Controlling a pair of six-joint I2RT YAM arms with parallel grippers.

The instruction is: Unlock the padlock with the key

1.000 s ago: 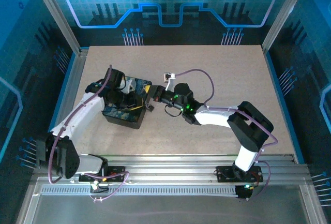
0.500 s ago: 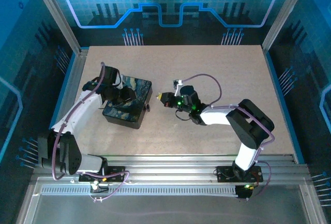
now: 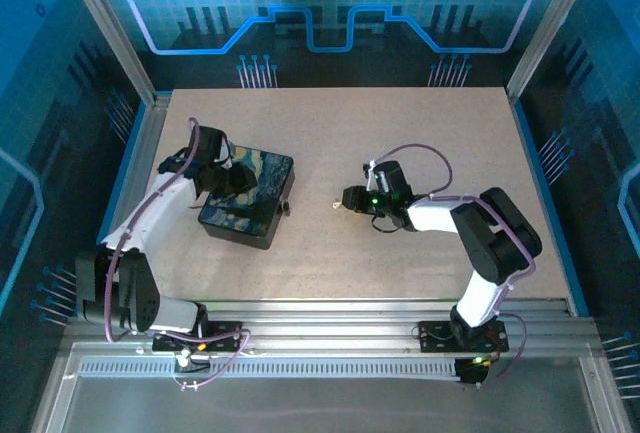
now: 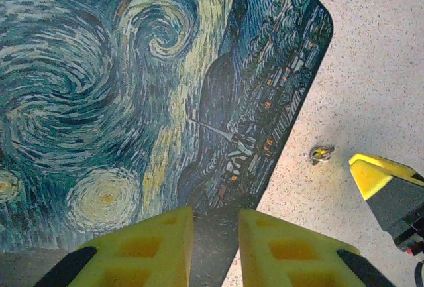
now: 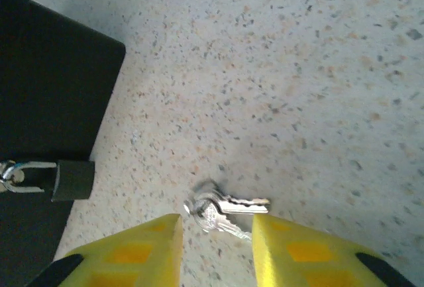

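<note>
Table (image 3: pixel 430 133): bare pale top.
Box (image 3: pixel 255 211): left of centre, swirly lid up.
Left gripper (image 4: pixel 215 250): over the middle of the lid, fingers narrowly parted, holding nothing.
Right gripper (image 5: pixel 215 250): partly open, empty.
Padlock (image 5: pixel 71 179): against the box's side.
Key (image 5: pixel 228 207): flat on the table, at the mouth of the right gripper's gap, clear of the padlock.

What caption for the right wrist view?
Right end effector open over the key on the speckled table, padlock beside the black box at left.
</note>
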